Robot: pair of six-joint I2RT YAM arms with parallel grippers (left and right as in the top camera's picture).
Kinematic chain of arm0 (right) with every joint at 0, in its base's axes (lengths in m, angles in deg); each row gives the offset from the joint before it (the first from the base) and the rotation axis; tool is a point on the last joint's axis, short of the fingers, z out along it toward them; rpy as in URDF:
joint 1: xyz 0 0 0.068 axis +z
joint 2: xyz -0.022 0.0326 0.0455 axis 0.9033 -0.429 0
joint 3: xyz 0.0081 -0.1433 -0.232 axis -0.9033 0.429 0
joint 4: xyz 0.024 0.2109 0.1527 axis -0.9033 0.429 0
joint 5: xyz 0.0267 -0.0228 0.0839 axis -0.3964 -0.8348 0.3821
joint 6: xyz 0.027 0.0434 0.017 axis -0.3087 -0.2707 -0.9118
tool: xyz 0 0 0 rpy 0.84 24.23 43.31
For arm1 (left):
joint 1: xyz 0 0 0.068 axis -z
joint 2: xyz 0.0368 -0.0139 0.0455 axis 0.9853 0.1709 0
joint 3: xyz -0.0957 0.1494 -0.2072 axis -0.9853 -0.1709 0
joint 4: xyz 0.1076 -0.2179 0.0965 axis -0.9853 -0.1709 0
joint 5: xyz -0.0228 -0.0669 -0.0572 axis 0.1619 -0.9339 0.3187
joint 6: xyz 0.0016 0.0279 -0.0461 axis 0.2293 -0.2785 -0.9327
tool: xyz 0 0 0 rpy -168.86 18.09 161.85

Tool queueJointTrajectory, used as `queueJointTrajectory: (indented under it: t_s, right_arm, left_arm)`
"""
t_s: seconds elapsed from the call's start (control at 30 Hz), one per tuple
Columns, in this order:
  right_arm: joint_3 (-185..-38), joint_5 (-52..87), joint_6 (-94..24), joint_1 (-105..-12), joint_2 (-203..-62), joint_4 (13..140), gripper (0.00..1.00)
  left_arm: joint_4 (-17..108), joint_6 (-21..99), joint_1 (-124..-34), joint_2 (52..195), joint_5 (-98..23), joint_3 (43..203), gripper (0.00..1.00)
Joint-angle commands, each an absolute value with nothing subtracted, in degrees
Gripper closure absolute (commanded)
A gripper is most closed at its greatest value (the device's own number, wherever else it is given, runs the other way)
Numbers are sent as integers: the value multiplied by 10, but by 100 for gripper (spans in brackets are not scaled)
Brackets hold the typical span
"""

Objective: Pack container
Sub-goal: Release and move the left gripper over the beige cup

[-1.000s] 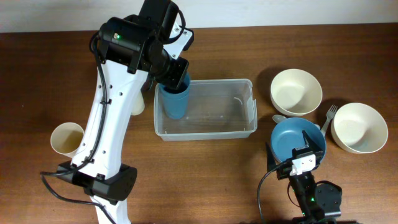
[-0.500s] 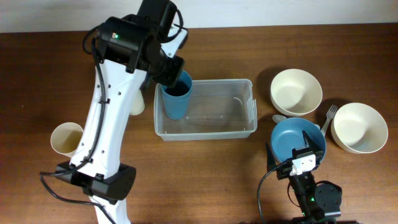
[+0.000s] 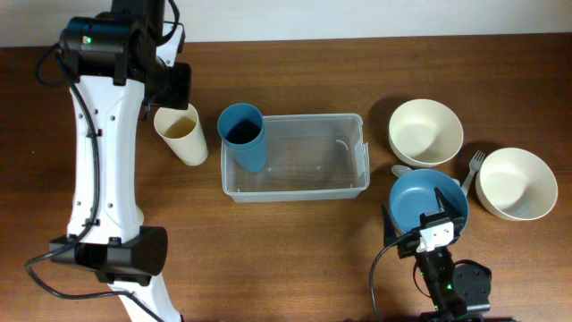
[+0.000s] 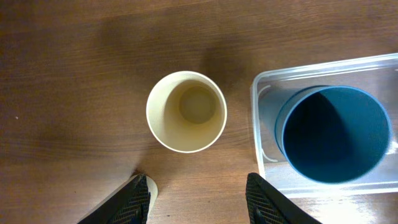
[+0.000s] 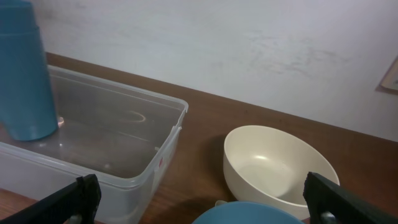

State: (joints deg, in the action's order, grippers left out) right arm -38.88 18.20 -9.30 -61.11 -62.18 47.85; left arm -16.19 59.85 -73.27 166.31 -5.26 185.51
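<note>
Container (image 3: 313, 156): clear glossy plastic. Blue cup (image 3: 243, 134): matt plastic. Cream cup (image 3: 179, 132): matt, smooth. Table (image 3: 295, 250): dark wood grain, slight sheen.

Cream cup (image 3: 181, 134): upright on the wooden table (image 3: 295, 259) (mouth up).
Cream bowl (image 3: 425, 131): right side.
Second cream bowl (image 3: 517, 183): farther right, apart from the first.
Blue bowl (image 3: 427, 200): near both.
Fork (image 3: 474, 170): between the cream bowls.

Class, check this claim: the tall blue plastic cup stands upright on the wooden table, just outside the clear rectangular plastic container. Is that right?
Not outside: the tall blue plastic cup stands upright inside the clear rectangular plastic container, at one end. The overhead view shows it.
</note>
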Motion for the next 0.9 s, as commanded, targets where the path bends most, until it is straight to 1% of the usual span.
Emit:
queueJointTrajectory:
  t_s: [0.0,0.1,0.43,0.57,0.87]
  right_arm:
    - [-385,177,-95,-608,-617,481,1]
    - [-385,177,-95,-608,-617,481,1]
    - [-385,177,-95,-608,-617,481,1]
    - [-385,177,-95,-608,-617,480,1]
    - [-385,177,-95,-608,-617,481,1]
  left_arm:
    - [-146,594,-739,1650,-56,1825,48]
    - [-119,595,-739,1650,-74,1787,48]
    - [-57,594,-739,1651,-75,1666,49]
    - [-41,592,-747,1651,-73,1654,49]
    - [-29,508,-804,1651,-73,1654,49]
